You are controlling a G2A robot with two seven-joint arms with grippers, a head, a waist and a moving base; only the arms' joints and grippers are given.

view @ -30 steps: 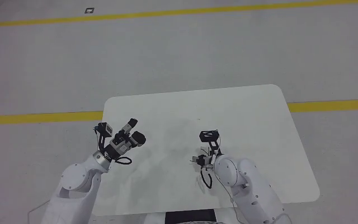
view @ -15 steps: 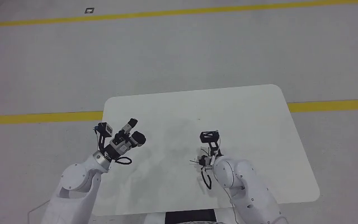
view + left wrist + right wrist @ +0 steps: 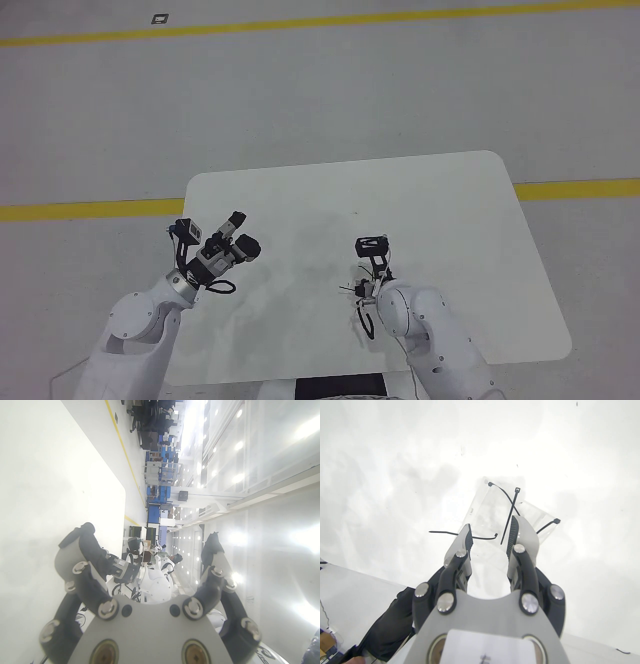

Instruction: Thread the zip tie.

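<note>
One white table (image 3: 450, 200) stands here, with two arms over it. On the half of the table near the robot lies one clear plastic bag (image 3: 482, 505), flat on the surface. I count four black zip ties (image 3: 513, 503) on and around it, all loose and none threaded. Two of them cross each other near the middle of the bag. A third lies at the bag's corner with its head end off to one side. The fourth stretches across the bag's other edge and out onto the bare table. The right gripper (image 3: 490, 535) hangs just above the bag, pointing down at the ties. Its jaws are partly apart with nothing between them, and the tail of one crossed tie shows in the gap. The left gripper (image 3: 150, 540) is held up off the table, well apart from the bag. Its jaws are spread wide and carry nothing.
</note>
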